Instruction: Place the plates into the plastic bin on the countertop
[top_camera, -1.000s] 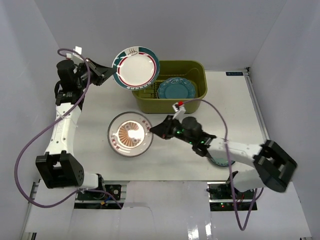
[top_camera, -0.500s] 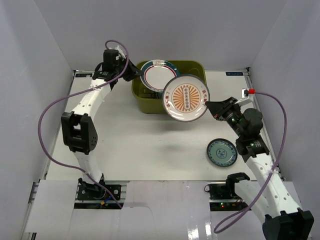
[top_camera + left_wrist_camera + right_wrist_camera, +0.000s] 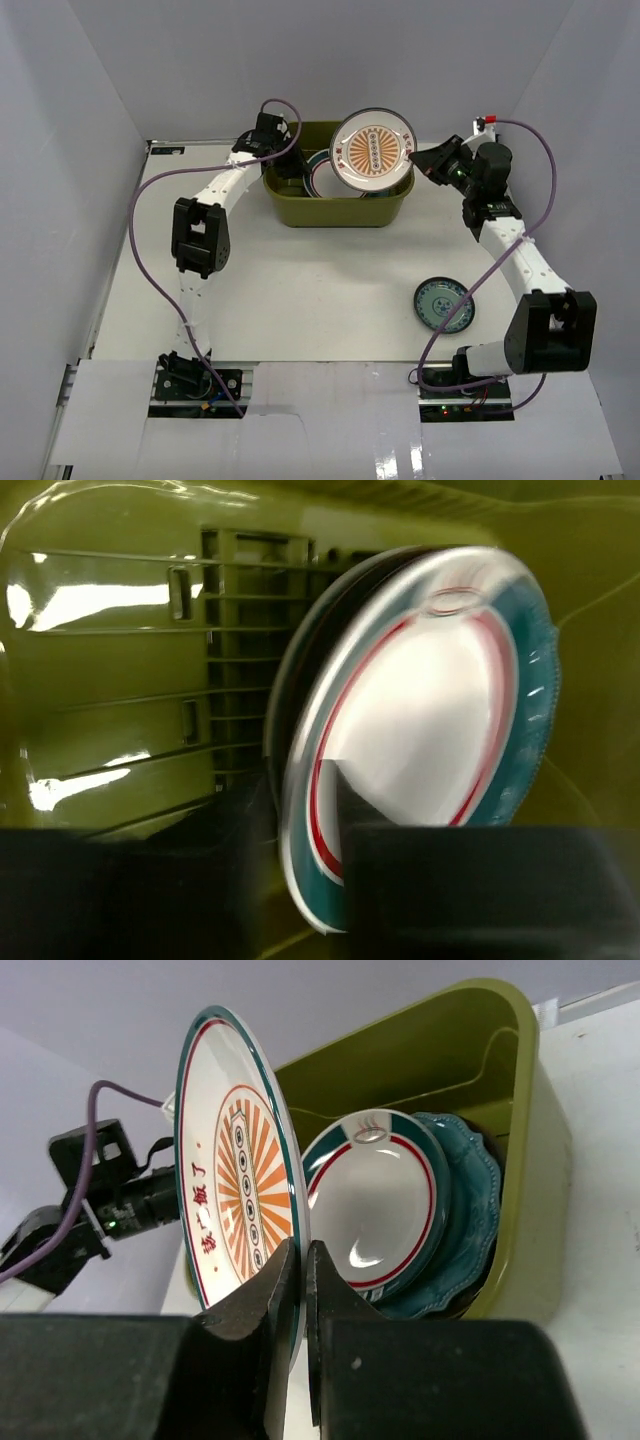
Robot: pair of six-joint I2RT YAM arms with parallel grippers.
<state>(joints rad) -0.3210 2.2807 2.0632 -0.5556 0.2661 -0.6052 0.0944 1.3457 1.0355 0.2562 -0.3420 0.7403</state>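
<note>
The olive plastic bin (image 3: 338,209) stands at the back of the countertop (image 3: 300,290). My left gripper (image 3: 292,166) reaches into it. Its jaws (image 3: 295,785) are open around the rim of a white plate with a teal and red rim (image 3: 420,720), which stands on edge with a gap at the left finger. That plate (image 3: 385,1200) leans on a teal scalloped plate (image 3: 472,1200). My right gripper (image 3: 303,1255) is shut on the rim of the orange-patterned plate (image 3: 235,1200), held upright over the bin's right end (image 3: 373,150). A small teal plate (image 3: 443,305) lies on the countertop.
White walls enclose the countertop on three sides. The left arm (image 3: 200,225) arches along the left of the bin, and its wrist and purple cable (image 3: 100,1195) show behind the held plate. The right arm (image 3: 510,250) runs along the right side.
The left arm carried the white plate down into the bin and its jaws have parted. The right arm lifted the orange-patterned plate off the countertop and brought it above the bin.
</note>
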